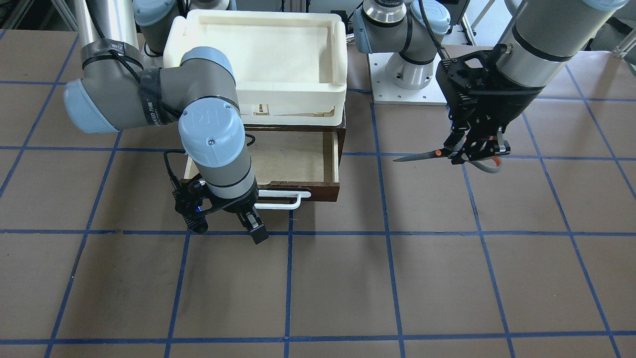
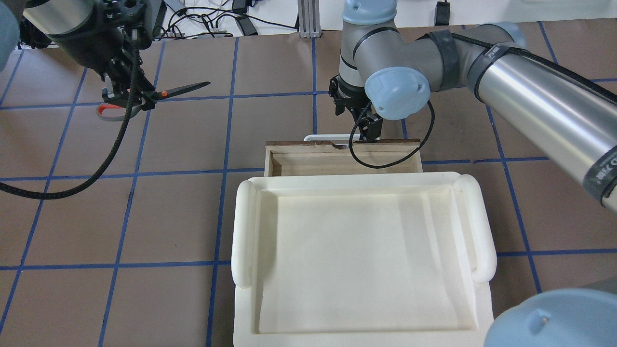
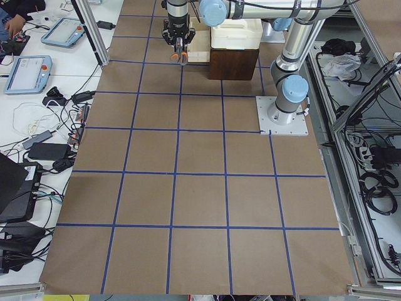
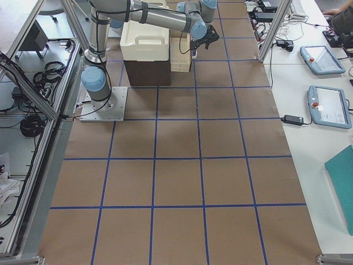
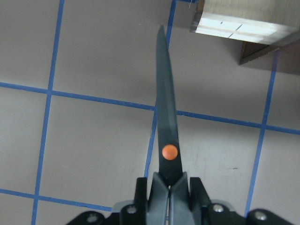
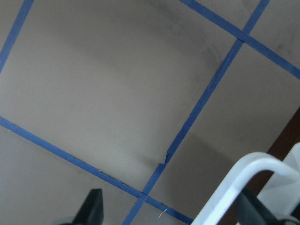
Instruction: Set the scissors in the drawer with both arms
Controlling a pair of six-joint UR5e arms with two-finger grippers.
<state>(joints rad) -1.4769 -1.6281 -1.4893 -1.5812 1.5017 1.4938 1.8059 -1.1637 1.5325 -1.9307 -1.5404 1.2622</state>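
Note:
My left gripper is shut on the scissors by the handles and holds them above the table, off to the side of the drawer. The dark blades point toward the drawer. The scissors also show in the overhead view and the left wrist view. The drawer is pulled open and its pale-wood inside is bare. My right gripper is open just in front of the white bar handle. In the right wrist view the handle lies close by one finger, not gripped.
A white tray-like bin sits on top of the cabinet above the drawer. The brown table carries a grid of blue tape lines. The left arm's base plate is beside the cabinet.

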